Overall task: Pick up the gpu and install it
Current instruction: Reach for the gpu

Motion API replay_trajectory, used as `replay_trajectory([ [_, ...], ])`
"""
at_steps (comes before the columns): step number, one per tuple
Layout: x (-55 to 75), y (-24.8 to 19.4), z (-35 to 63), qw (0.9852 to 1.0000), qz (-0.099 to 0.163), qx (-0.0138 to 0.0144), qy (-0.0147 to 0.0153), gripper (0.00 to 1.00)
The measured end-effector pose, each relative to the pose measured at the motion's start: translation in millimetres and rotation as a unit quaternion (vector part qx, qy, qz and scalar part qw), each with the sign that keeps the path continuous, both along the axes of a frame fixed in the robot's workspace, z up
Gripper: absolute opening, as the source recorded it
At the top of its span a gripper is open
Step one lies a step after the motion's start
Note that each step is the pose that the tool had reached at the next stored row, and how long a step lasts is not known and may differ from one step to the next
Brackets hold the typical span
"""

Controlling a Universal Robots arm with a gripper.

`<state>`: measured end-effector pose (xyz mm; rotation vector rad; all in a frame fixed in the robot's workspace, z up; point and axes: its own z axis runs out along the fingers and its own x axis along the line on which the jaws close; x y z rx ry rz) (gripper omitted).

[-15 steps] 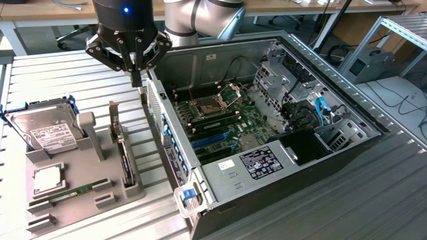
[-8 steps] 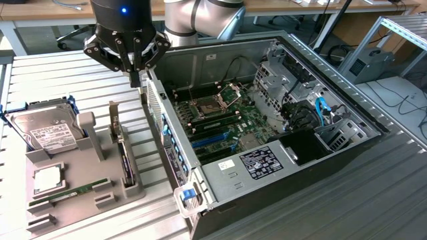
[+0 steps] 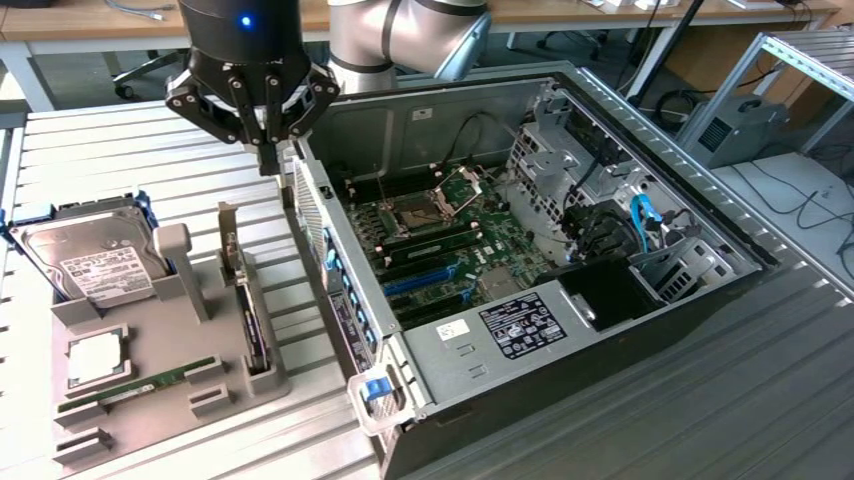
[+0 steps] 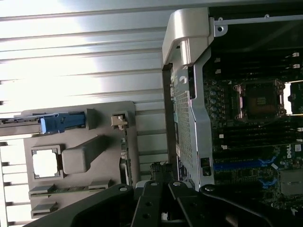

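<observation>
The claw (image 3: 271,165) hangs above the slatted metal desk (image 3: 147,150) with its fingers pressed together and nothing between them. Its tips point down just beside the rear upper corner of the open computer case (image 3: 441,350). The gpu (image 3: 250,315) is not held. It stands on its long edge in a slot of the grey holder (image 3: 160,345), which lies toward the desk's corner at the exterior view's lower left. The card's silver bracket end is the end nearer the claw, and its body runs along the holder's edge that faces the case. On the same holder the silver hard drive (image 3: 91,262) with its white label sits toward the far side, resting against a grey upright block. A square processor chip (image 3: 99,358) lies flat in a recess nearer the desk's front edge, and a slim green RAM stick (image 3: 144,384) lies just past it. The case lies on its side with the panel off, so the motherboard (image 3: 434,245) with its blue slots faces up. In the wrist view the shut claw sits over the strip of desk between holder and case.
</observation>
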<state>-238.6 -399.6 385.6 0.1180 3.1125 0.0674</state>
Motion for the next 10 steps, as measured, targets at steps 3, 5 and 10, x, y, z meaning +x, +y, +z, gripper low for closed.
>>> replay_trajectory([
  [3,-0.9,0.0,-0.1,1.0,0.0,0.0,0.0,0.11],
  [5,-1.4,0.0,-0.1,1.0,0.0,0.0,0.0,0.11],
  [10,-2.9,0.0,-0.1,1.0,0.0,0.0,0.0,0.11],
])
